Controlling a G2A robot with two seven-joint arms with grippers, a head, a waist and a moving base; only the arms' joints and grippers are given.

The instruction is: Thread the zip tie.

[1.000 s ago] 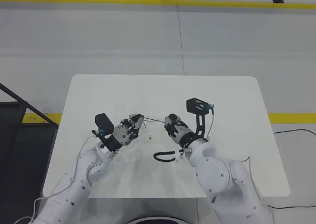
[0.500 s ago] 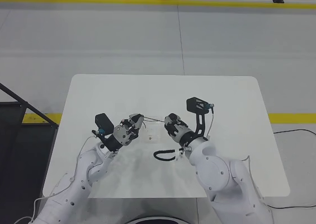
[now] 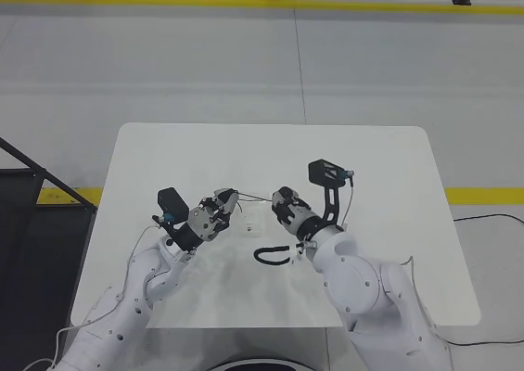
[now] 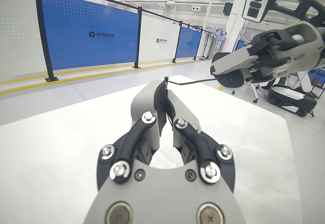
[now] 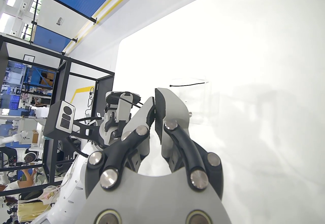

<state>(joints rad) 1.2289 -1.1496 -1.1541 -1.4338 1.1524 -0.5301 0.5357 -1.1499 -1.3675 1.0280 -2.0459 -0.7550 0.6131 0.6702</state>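
The top view looks steeply down from above the arms at the white surface [image 3: 373, 158] and the floor [image 3: 243, 65] beyond. Each wrist view sits close behind its own left end effector [image 4: 165, 90] or right end effector [image 5: 155, 98], well above that surface, facing the other across the shared zip tie [image 4: 193, 81].

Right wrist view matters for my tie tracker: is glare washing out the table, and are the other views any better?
Right wrist view: yes, the table glares near white, though a loose tie reads dark. Left wrist view: even light, lens-bowed railing, held tie clear between left hand and right hand. Top view: flat light, no glare.
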